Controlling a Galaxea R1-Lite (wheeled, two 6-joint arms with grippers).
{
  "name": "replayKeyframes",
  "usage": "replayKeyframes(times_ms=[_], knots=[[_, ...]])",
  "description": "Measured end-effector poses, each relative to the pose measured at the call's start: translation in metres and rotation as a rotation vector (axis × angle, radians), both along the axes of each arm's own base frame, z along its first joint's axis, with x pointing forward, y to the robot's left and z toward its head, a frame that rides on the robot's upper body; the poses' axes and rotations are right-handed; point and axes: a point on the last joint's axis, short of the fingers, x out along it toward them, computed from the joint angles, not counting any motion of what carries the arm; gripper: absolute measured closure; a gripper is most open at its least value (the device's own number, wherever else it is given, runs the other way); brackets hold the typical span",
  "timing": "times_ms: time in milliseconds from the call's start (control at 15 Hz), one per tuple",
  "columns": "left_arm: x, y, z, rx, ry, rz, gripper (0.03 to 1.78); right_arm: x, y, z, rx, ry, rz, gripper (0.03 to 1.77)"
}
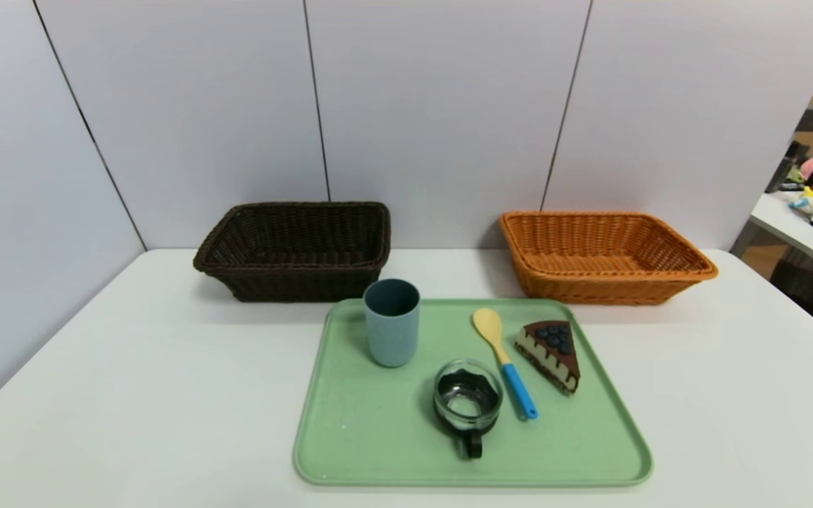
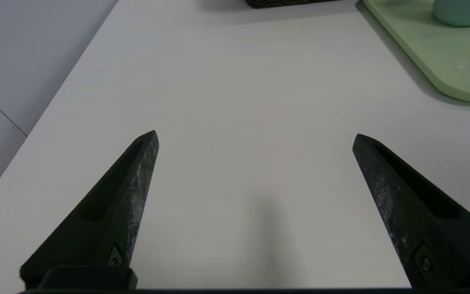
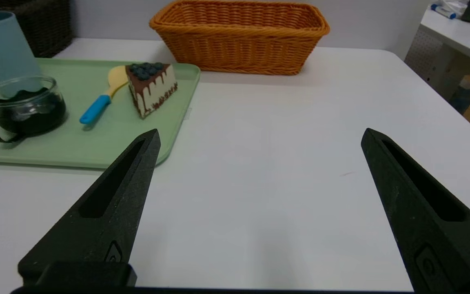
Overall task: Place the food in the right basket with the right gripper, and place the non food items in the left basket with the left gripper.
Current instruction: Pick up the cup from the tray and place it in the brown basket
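Your sorting job stands at its opening step, by the look of it, with a slice of blueberry-topped cake, a blue-gray cup, a glass cup with a black handle and a blue-handled spoon all on the green tray. Your left gripper hangs over the table on its left side, jaws spread wide and holding nothing; your right gripper is over the right side, its jaws equally wide and empty. The next move likely calls for you to bring the right jaws over the cake, close gently and carry it to the orange wicker basket, leaving the other three for the left gripper and the dark brown wicker basket. Neither arm shows in the head view. Your left wrist view cuts off the cup and the dark basket, and the cup's contents, if any, are hard to make out.
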Motion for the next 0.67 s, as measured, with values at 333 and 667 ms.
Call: replayKeyframes(times_ms=[333, 667], knots=[[-0.016, -0.002, 0.039, -0.011, 0.109, -0.075, 0.12, 0.001, 0.001, 0.039, 0.000, 0.104, 0.072, 0.10], [0.013, -0.002, 0.106, -0.018, 0.276, -0.084, 0.12, 0.041, 0.002, 0.084, 0.004, 0.268, 0.095, 0.10]])
